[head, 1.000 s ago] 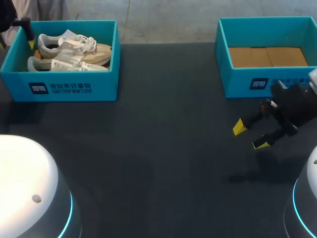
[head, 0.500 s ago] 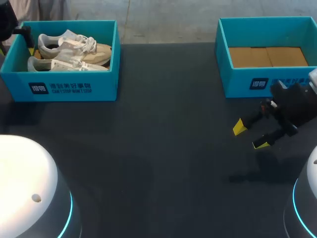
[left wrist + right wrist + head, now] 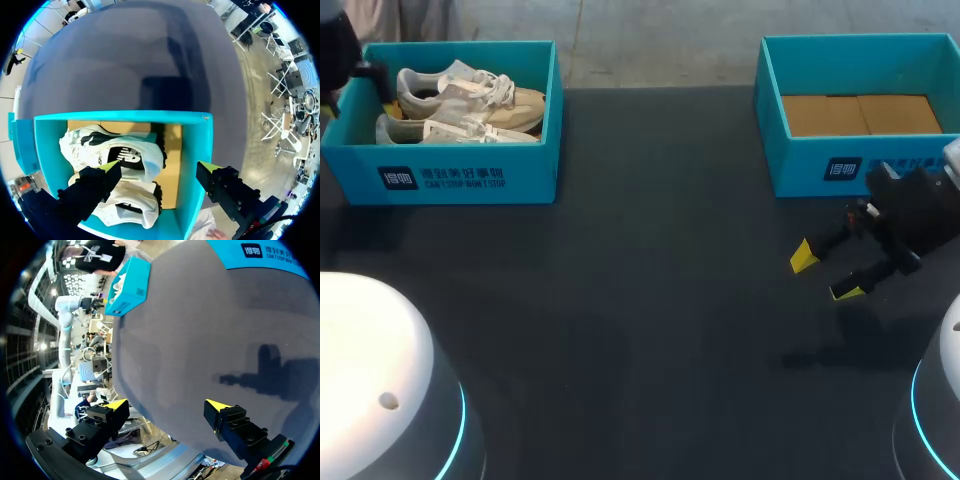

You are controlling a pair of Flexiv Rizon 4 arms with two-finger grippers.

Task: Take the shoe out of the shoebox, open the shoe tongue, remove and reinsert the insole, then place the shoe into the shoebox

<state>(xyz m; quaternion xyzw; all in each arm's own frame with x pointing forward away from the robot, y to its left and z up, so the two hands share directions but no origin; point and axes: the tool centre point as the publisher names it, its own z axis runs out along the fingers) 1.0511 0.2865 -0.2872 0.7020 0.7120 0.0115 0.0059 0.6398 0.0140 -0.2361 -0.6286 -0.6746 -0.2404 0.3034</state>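
Note:
Two white and beige shoes lie side by side in the teal shoebox (image 3: 470, 178) at the table's far left, the far shoe (image 3: 470, 90) behind the near shoe (image 3: 455, 130). My left gripper (image 3: 159, 167) hangs open above the box's left end. One fingertip is over the shoe (image 3: 120, 152) and the other is over the box's end wall (image 3: 196, 145). In the head view only a dark part of the left arm (image 3: 342, 50) shows at the box's far left corner. My right gripper (image 3: 826, 274) stands open well above bare table, holding nothing.
A second teal box (image 3: 860, 165) with a bare cardboard floor stands at the far right, just behind my right gripper (image 3: 167, 405). Dark tabletop (image 3: 650, 300) stretches between the two boxes and toward the front edge.
My left arm has come down a little and slightly further into the head view. The right arm and the shoes have not moved.

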